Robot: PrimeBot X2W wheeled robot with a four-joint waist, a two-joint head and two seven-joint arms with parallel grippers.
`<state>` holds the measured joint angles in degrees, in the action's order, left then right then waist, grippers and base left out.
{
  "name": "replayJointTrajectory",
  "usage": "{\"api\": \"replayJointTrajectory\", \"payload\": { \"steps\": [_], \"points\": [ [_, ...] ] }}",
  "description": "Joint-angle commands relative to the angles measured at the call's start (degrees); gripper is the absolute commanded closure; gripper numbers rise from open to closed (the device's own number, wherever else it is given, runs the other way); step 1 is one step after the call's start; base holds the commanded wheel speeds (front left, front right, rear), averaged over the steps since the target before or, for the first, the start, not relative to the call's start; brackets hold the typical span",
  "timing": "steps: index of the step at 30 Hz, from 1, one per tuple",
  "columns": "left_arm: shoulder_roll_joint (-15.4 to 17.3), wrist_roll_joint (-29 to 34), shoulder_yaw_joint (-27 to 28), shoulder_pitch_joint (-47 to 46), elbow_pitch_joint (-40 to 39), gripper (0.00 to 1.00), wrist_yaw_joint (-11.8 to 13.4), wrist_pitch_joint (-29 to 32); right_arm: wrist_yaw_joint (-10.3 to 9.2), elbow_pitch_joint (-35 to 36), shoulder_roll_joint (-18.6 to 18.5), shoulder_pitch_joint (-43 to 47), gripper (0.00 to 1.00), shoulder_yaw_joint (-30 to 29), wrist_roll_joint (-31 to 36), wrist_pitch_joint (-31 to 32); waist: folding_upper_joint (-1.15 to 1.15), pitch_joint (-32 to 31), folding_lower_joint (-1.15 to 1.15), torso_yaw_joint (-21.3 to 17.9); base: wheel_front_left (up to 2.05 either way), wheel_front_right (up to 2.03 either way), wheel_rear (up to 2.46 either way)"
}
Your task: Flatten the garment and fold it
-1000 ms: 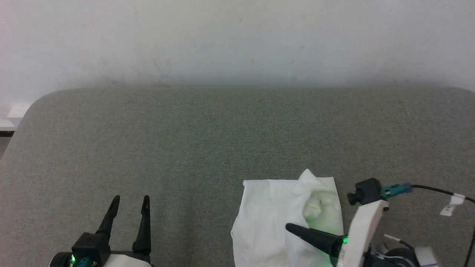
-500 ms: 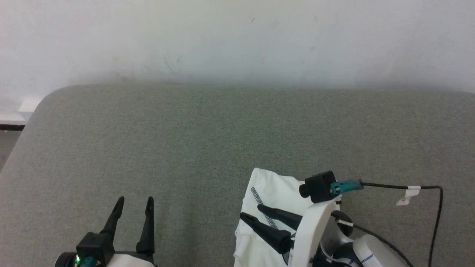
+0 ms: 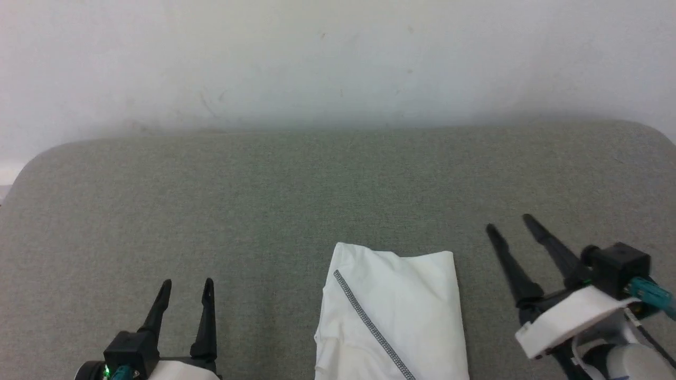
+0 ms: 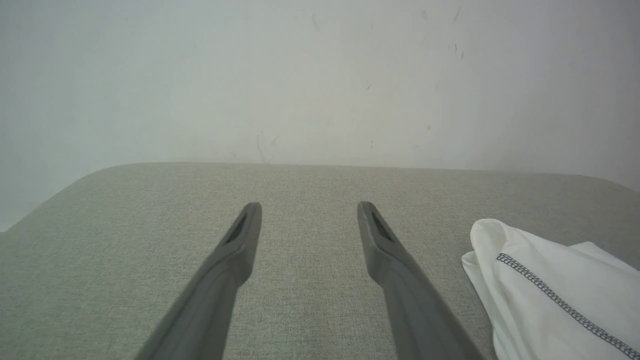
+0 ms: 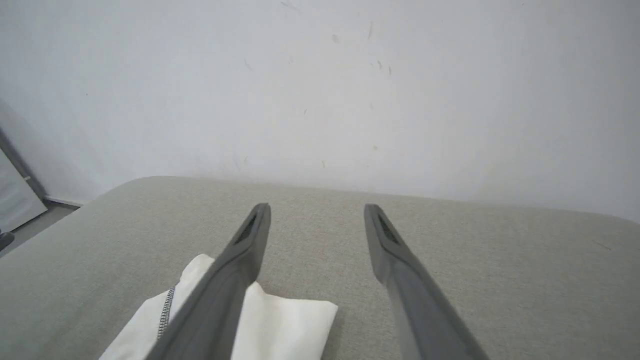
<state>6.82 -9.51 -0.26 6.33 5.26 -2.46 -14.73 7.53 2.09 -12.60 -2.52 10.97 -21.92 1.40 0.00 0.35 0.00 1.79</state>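
The garment point(image 3: 401, 311) lies as a neat white folded rectangle at the near middle of the grey surface, a dark stitched seam running diagonally across it. The left wrist view has the garment point(image 4: 555, 295) at its lower right, and in the right wrist view the garment point(image 5: 280, 325) sits at the lower left, partly behind a finger. My right gripper point(image 3: 509, 222) hovers open just right of the garment, apart from it, nothing between its fingers. Far to the garment's left my left gripper point(image 3: 187, 285) stands open and empty.
The grey fabric surface point(image 3: 264, 200) stretches wide with rounded far corners, against a white wall point(image 3: 338, 58). A strip of floor and a grey panel point(image 5: 15, 200) lie off the surface's left end in the right wrist view.
My right gripper has let go of the garment, opened and drawn away to the right. The garment now lies flat and folded. The camera has shifted slightly. The left gripper has stayed put.
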Motion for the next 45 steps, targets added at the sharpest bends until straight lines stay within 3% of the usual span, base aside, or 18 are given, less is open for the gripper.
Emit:
{"api": "replayJointTrajectory", "payload": {
  "steps": [1, 7, 13, 17, 22, 26, 30, 37, 38, 39, 40, 41, 45],
  "points": [
    [-0.24, -0.01, 0.24, -0.22, -0.17, 0.0, 0.15, -0.27, -0.04, 0.84, 0.4, 1.03, 0.0, -2.0, 1.15, -1.04, 0.0, -0.03, 0.0, -0.8, 0.0, 0.0, 0.0],
    [-0.46, -0.24, 0.87, -0.48, -0.53, 0.0, 0.24, -0.27, -0.04, 5.0, 2.32, 6.86, 0.0, -12.5, 5.56, -4.05, 0.0, 0.21, 0.0, -2.14, 0.0, 0.0, 0.0],
    [-0.74, -0.29, 1.39, -0.96, -0.91, 0.0, 0.34, -0.27, -0.04, 4.08, 2.63, 8.64, 0.0, -18.51, 2.01, -0.86, 0.0, 0.84, 0.0, -3.22, 0.0, 0.0, 0.0],
    [-1.1, -0.67, 2.03, -1.39, -1.09, 0.0, 0.36, -0.27, -0.04, -1.95, 1.51, 7.15, 0.0, -21.53, -7.14, 7.89, 0.0, 1.07, 0.0, -3.17, 0.0, 0.0, 0.0],
    [-1.5, -0.16, 1.61, -1.98, -0.96, 0.0, 0.08, -0.27, -0.04, -12.75, 0.75, 3.87, 0.0, -23.09, -21.55, 27.74, 0.0, 1.19, 0.0, -1.64, 0.0, 0.0, 0.0],
    [-1.82, 0.13, 1.0, -2.75, -0.65, 0.0, -0.45, -0.27, -0.04, -17.67, 3.04, 1.37, 0.0, -22.44, -31.23, 41.66, 0.0, 1.68, 0.0, 0.24, 0.0, 0.0, 0.0],
    [-2.08, 0.27, 0.71, -3.81, -0.29, 0.0, -0.86, -0.27, -0.04, -20.01, 6.43, -0.8, 0.0, -20.17, -37.14, 47.84, 0.0, 2.53, 0.0, 1.95, 0.0, 0.0, 0.0],
    [-2.1, 0.87, 1.14, -5.03, -0.01, 0.0, -1.33, -0.27, -0.04, -25.49, 8.91, -4.28, 0.0, -14.23, -41.63, 49.14, 0.0, 3.64, 0.0, 3.55, 0.0, 0.0, 0.0],
    [-2.13, 0.94, 1.17, -5.16, 0.02, 0.0, -1.37, -0.27, -0.04, -26.53, 8.85, -4.57, 0.11, -13.12, -40.77, 48.85, 0.0, 3.66, 0.0, 3.69, 0.0, 0.0, 0.0],
    [-2.16, 1.0, 1.2, -5.24, 0.07, 0.0, -1.42, -0.27, -0.04, -27.43, 8.67, -4.83, 0.62, -12.16, -40.06, 48.53, 0.0, 3.63, 0.0, 3.79, 0.0, 0.0, 0.0],
    [-2.18, 1.04, 1.27, -5.27, 0.13, 0.0, -1.46, -0.27, -0.04, -28.05, 8.5, -5.09, 0.9, -11.44, -39.62, 48.02, 0.0, 3.57, 0.0, 3.83, 0.0, 0.0, 0.0],
    [-2.21, 1.08, 1.39, -5.23, 0.19, 0.0, -1.47, -0.27, -0.04, -28.52, 8.34, -5.26, 1.0, -10.8, -39.41, 47.6, 0.0, 3.4, 0.0, 3.77, 0.0, 0.0, 0.0],
    [-2.3, 1.24, 1.87, -4.4, 0.42, 0.0, -1.47, -0.27, -0.04, -26.82, 5.85, -5.41, 1.0, -7.57, -37.64, 44.64, 0.0, 2.17, 0.0, 2.85, 0.0, 0.0, 0.0]
  ]
}}
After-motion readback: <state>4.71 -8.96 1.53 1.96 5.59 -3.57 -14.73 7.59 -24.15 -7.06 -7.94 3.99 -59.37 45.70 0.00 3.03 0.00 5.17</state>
